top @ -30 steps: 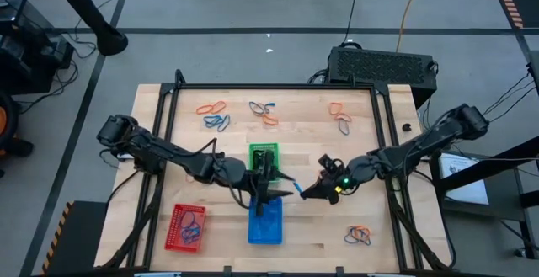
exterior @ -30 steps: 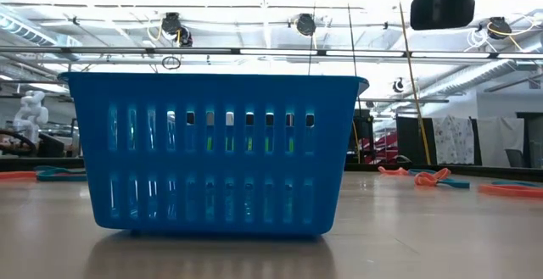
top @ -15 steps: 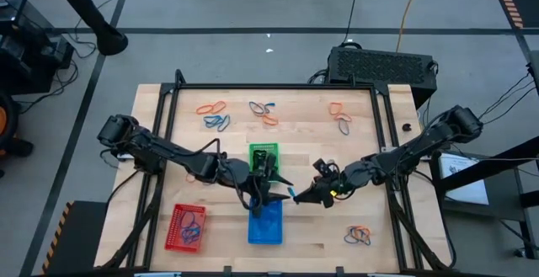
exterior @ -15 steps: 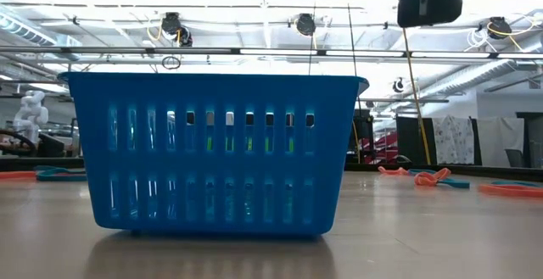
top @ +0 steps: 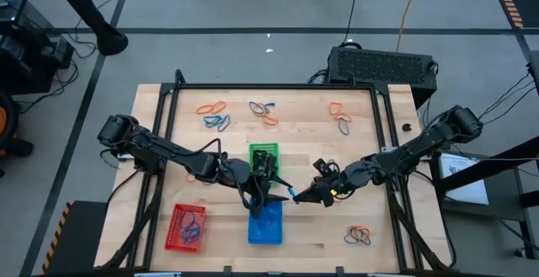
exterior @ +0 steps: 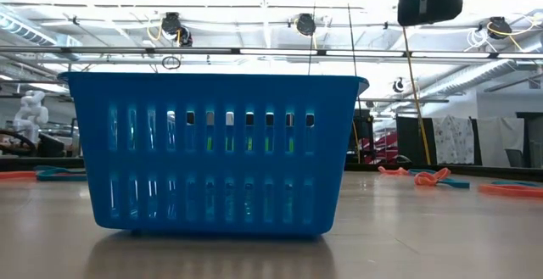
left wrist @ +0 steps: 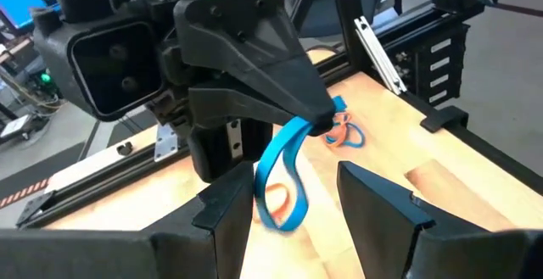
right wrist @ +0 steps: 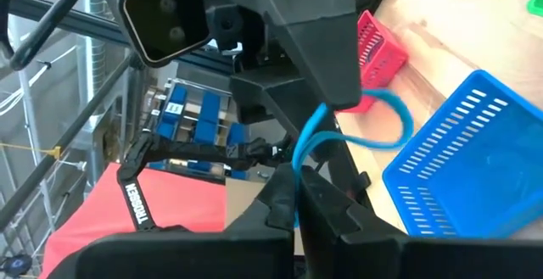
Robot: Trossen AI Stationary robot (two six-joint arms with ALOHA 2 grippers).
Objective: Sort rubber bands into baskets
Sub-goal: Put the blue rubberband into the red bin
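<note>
On the wooden worktop I see the red plastic mesh basket at the near left with bands in it. My left gripper hangs with fingers parted above the blue plastic mesh basket, the green plastic mesh basket just behind. My right gripper is clamped on a thin blue rubber band loop, dangling between both grippers.

My two grippers are meeting above the middle basket, near the table's front edge. Another basket is sitting just behind it, a third is lying to its left, and rubber bands are lying along the far side.
</note>
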